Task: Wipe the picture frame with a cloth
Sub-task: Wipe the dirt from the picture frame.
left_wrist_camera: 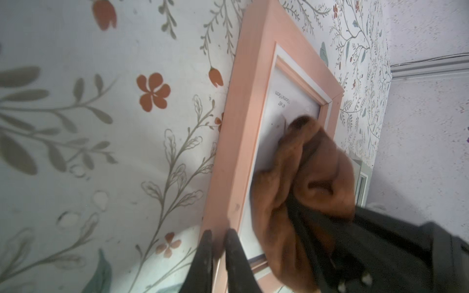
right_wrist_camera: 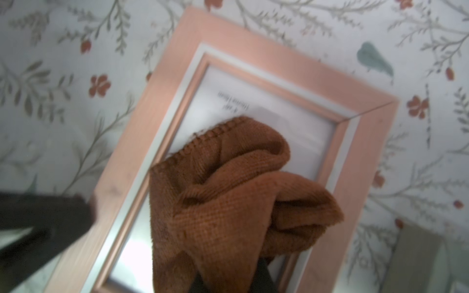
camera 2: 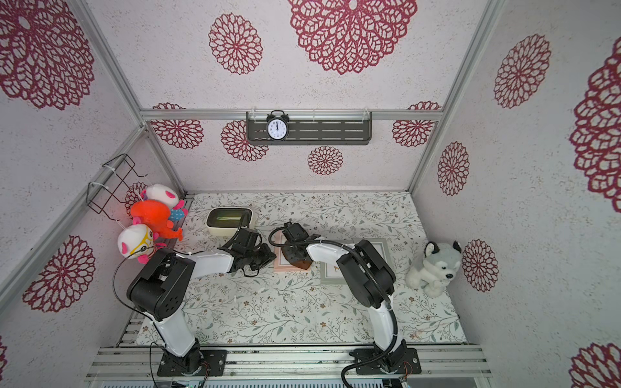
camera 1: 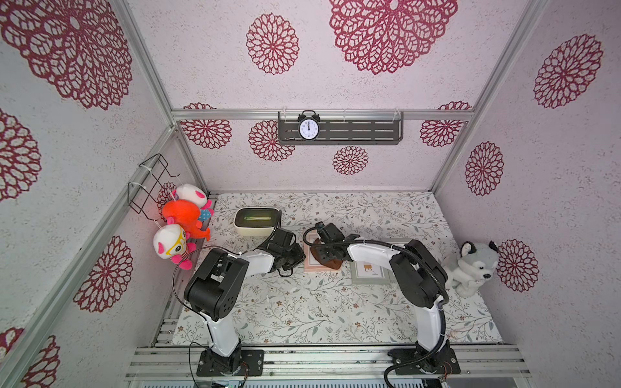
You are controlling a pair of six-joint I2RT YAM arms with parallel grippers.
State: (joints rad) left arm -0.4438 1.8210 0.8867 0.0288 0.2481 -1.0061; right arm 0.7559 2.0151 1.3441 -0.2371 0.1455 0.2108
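Note:
A pink picture frame (camera 1: 314,267) (camera 2: 285,267) lies flat on the floral table, its glass facing up (left_wrist_camera: 245,121) (right_wrist_camera: 253,66). My right gripper (right_wrist_camera: 231,281) (camera 1: 323,251) is shut on the cloth (right_wrist_camera: 228,203), a bunched brown rag (left_wrist_camera: 317,177) (camera 1: 336,264) resting on the frame's glass. My left gripper (left_wrist_camera: 218,234) (camera 1: 300,259) is shut, with its black fingertips (left_wrist_camera: 207,236) gripping the frame's pink rim at the side facing the left arm. Both arms hide most of the frame in both top views.
A second, grey-green frame (camera 1: 369,272) (right_wrist_camera: 418,253) lies just right of the pink one, partly under the right arm. A cream box (camera 1: 257,220) stands at the back left. A husky plush (camera 1: 475,265) sits at the right wall; plush toys (camera 1: 183,215) hang left.

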